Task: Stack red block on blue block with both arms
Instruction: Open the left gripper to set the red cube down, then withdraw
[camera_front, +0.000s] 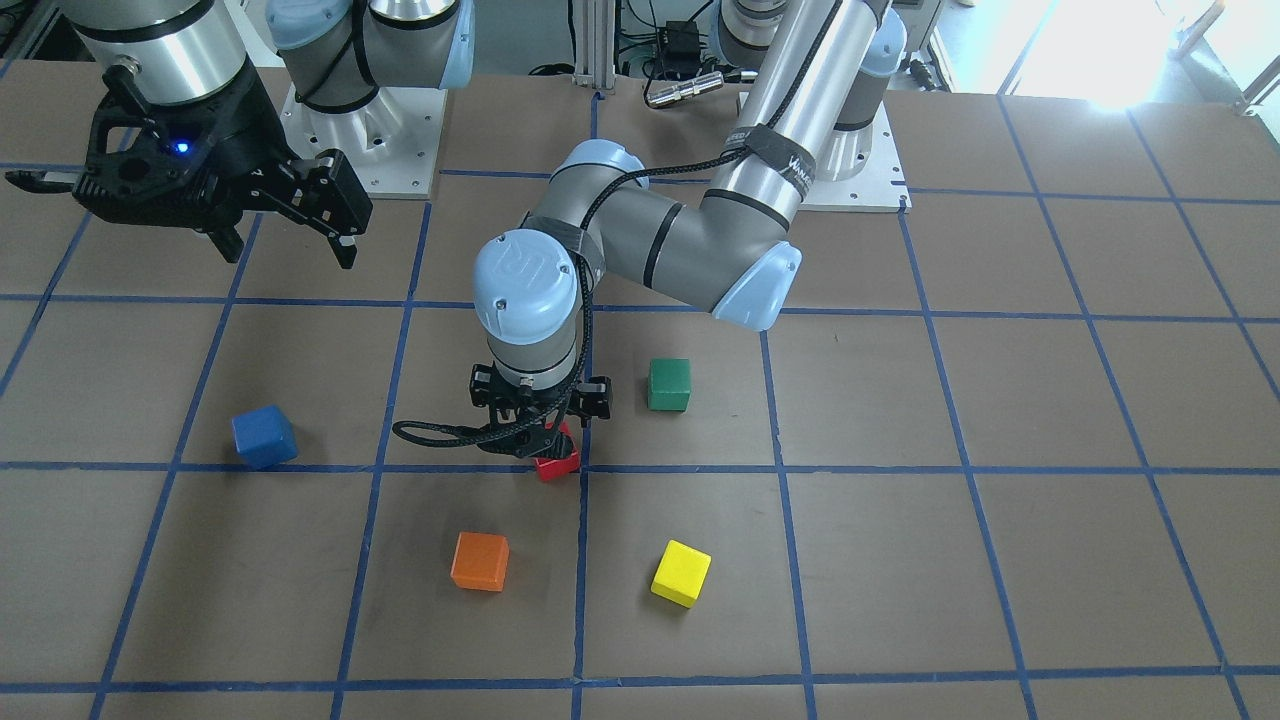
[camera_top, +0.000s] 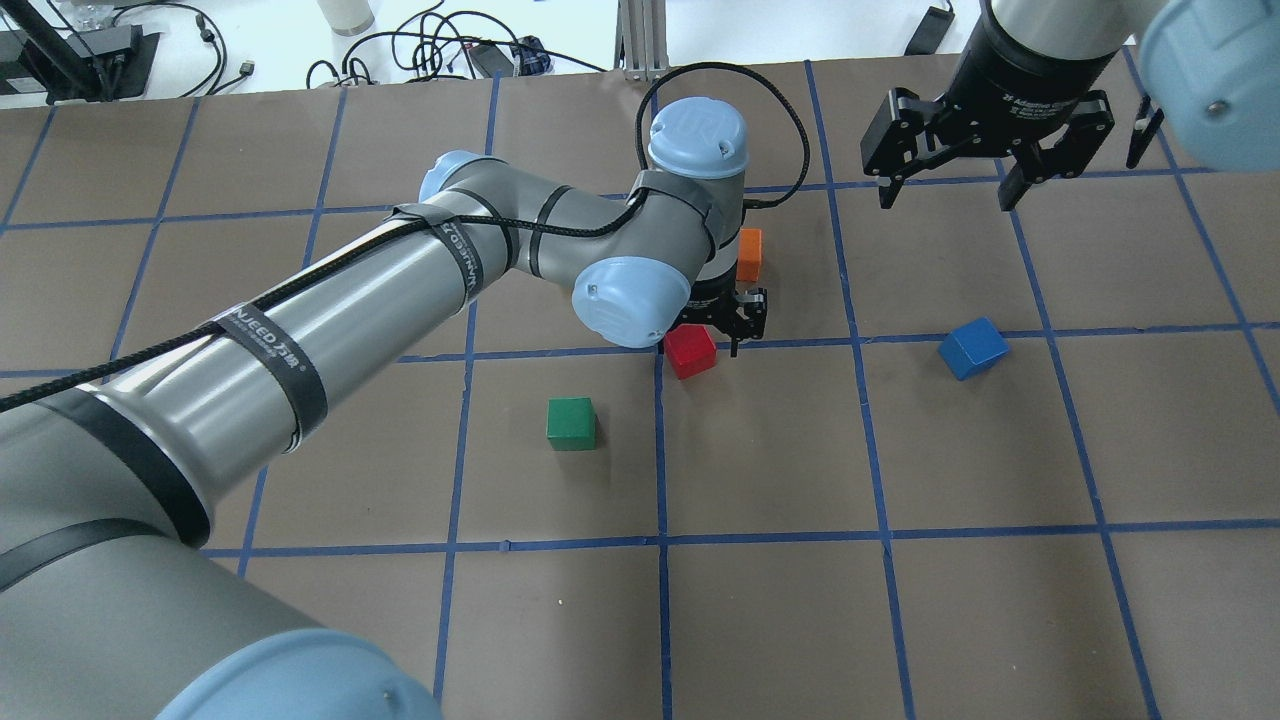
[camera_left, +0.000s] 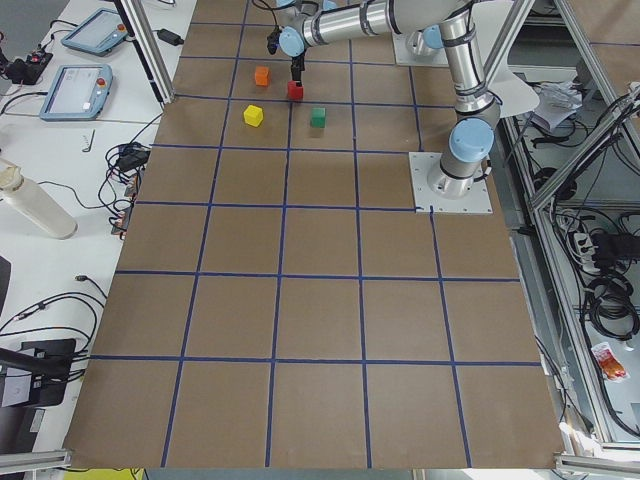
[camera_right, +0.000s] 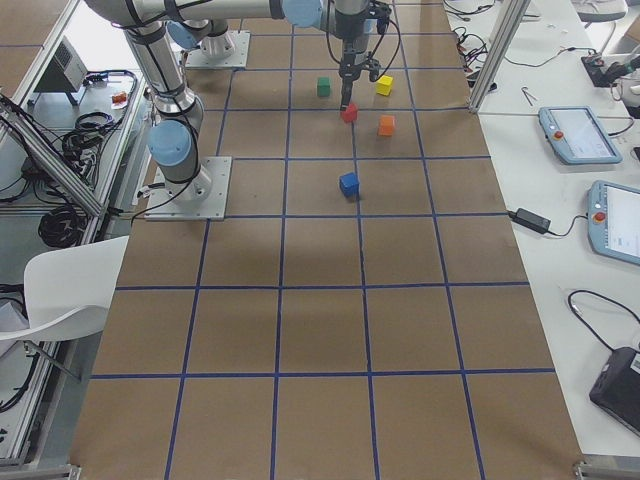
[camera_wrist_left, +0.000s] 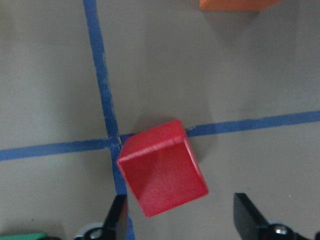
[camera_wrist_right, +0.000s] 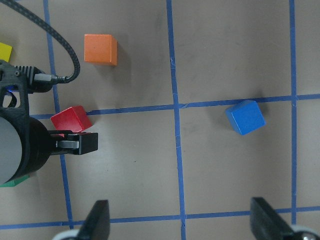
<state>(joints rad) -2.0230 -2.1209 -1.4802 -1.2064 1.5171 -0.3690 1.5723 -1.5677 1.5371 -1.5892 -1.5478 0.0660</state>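
The red block (camera_front: 557, 464) sits on the table at a crossing of blue tape lines; it also shows in the overhead view (camera_top: 691, 351) and the left wrist view (camera_wrist_left: 162, 172). My left gripper (camera_front: 545, 440) is low over it and open, with one finger (camera_wrist_left: 117, 217) on each side of the block's near part, not touching it. The blue block (camera_front: 264, 437) lies alone on the table, about one grid square from the red block; it also shows in the overhead view (camera_top: 973, 347) and the right wrist view (camera_wrist_right: 245, 117). My right gripper (camera_top: 945, 190) is open and empty, high above the table beyond the blue block.
An orange cube (camera_front: 480, 561) and a yellow cube (camera_front: 681, 573) lie on the far side of the red block from the robot. A green cube (camera_front: 669, 385) lies beside the left gripper, nearer the robot. The left arm's cable (camera_front: 440, 435) loops beside the wrist.
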